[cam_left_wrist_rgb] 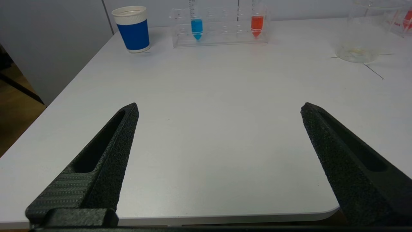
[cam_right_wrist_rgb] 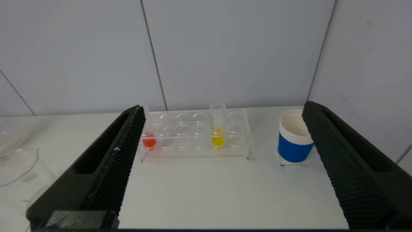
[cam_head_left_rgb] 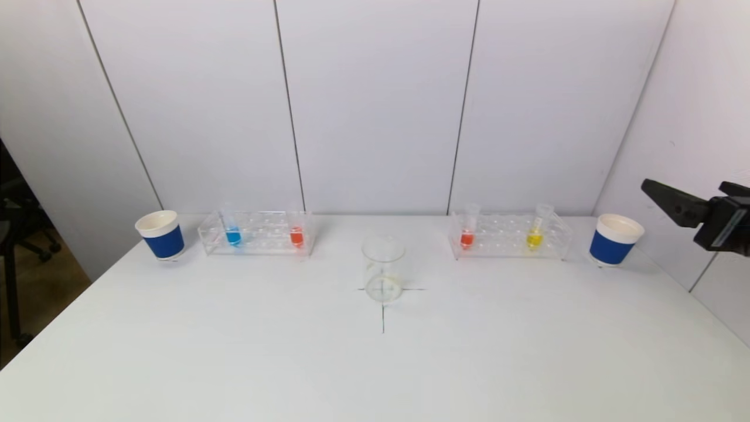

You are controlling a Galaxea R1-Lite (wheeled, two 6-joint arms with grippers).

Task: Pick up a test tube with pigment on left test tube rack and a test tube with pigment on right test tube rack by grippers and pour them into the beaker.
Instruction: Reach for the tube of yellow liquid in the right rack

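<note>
Both pincers stood apart, empty: right pincer [cam_head_left_rgb: 691, 202] at the frame's right edge; left pincer [cam_left_wrist_rgb: 219, 109] low over the counter [cam_left_wrist_rgb: 209, 129]

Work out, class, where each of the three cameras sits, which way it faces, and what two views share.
Head view: high up, looking forward and down at the table; right gripper at the right edge.
Left wrist view: low at the near edge, facing the left rack; open left gripper.
Right wrist view: raised, facing the right rack; open right gripper.
Both wrist views share the beaker.
</note>
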